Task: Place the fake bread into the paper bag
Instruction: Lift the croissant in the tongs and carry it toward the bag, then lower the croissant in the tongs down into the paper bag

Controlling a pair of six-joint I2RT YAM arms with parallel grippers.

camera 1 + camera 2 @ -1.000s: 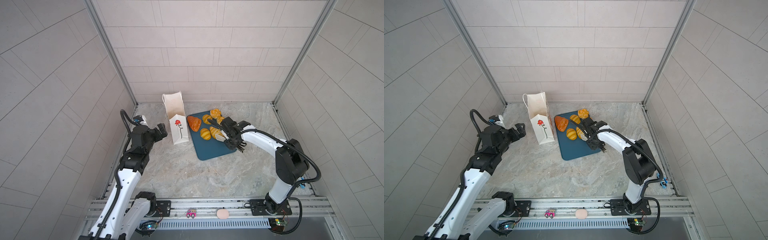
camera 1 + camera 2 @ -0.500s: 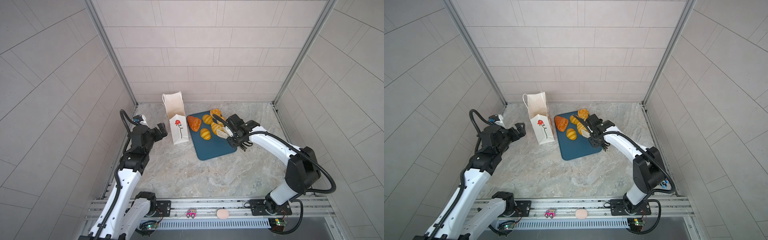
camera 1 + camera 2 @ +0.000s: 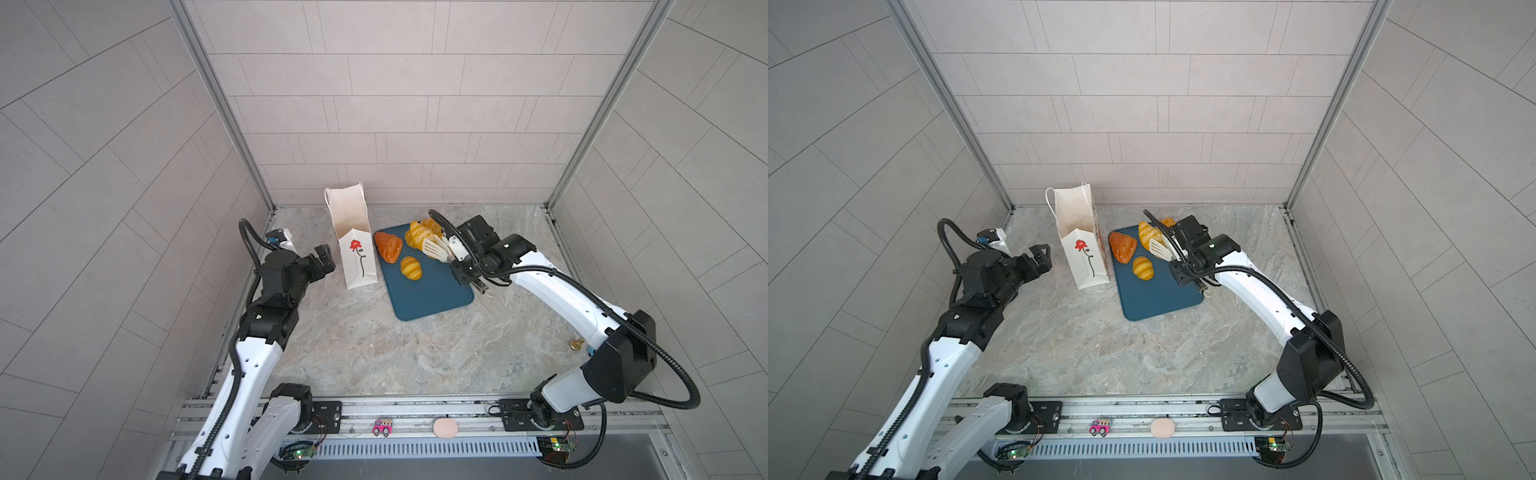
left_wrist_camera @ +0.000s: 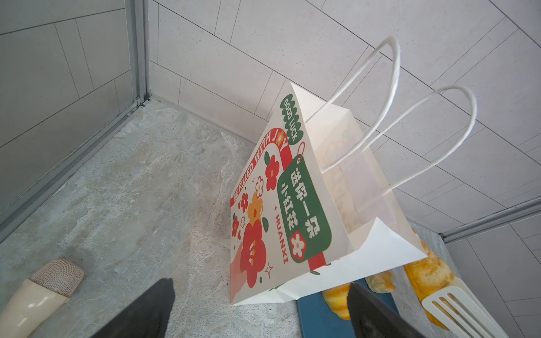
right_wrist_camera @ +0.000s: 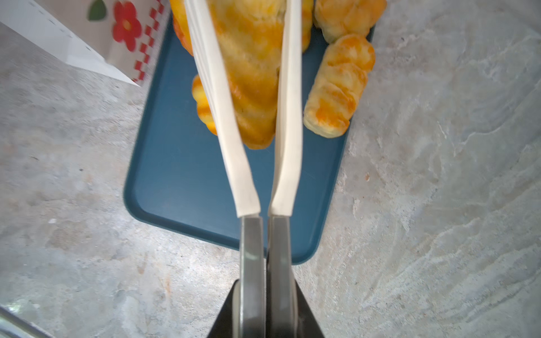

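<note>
The fingers of the right gripper (image 5: 265,307) have squeezed the tongs (image 5: 218,96) tighter, clamping a striped roll (image 5: 251,73) over the blue tray (image 3: 432,299), ready for carrying to the upright paper bag (image 3: 357,257); the left gripper (image 3: 325,259) stays wide open.

One paper bag (image 3: 357,257), one blue tray (image 3: 428,297), one pair of tongs (image 3: 433,248), and seemingly six pastries (image 3: 410,267).

Top views look down from high; close wrist views both catch the tray (image 4: 310,324) (image 5: 181,175).
</note>
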